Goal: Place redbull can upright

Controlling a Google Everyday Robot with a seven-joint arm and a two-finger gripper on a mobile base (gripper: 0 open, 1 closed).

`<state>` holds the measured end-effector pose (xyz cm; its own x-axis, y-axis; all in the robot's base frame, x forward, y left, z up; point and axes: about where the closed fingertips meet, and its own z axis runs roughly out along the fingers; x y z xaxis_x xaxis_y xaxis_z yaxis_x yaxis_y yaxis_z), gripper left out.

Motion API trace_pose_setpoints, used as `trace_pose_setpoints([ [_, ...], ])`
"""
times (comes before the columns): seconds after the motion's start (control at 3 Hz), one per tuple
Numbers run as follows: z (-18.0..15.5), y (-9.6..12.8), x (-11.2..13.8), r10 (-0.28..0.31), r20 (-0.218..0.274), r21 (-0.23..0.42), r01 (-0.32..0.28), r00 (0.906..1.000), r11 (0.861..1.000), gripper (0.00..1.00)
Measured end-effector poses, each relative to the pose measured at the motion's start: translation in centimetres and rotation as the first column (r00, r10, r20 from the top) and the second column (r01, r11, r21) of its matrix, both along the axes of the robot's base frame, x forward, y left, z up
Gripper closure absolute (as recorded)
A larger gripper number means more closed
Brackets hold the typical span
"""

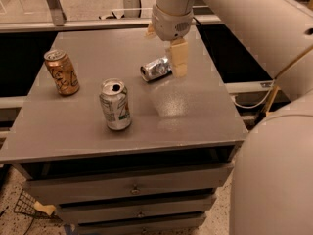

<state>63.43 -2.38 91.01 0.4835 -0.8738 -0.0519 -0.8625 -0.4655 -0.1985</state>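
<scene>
The redbull can (155,68) is slim and silver-blue and lies on its side near the middle back of the grey table (195,111). My gripper (165,52) hangs above and slightly in front of the can's right end, open and empty. One beige finger (179,58) reaches down beside the can's right end. The other finger (150,31) shows only partly behind the wrist. I cannot tell whether the finger touches the can.
A wider white-green can (116,105) stands upright at the front middle. An orange-gold can (61,72) stands at the left. The table has drawers (132,190) below. My large arm link (274,175) fills the right foreground.
</scene>
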Motion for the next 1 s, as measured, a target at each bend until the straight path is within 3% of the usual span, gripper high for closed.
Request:
trace_pose_setpoints([
  [0.33, -1.3, 2.0, 0.4, 0.011, 0.005, -0.06, -0.01, 0.9999, 0.998, 0.0],
  [1.0, -5.0, 3.6, 1.2, 0.025, -0.051, -0.133, -0.031, 0.9984, 0.991, 0.0],
])
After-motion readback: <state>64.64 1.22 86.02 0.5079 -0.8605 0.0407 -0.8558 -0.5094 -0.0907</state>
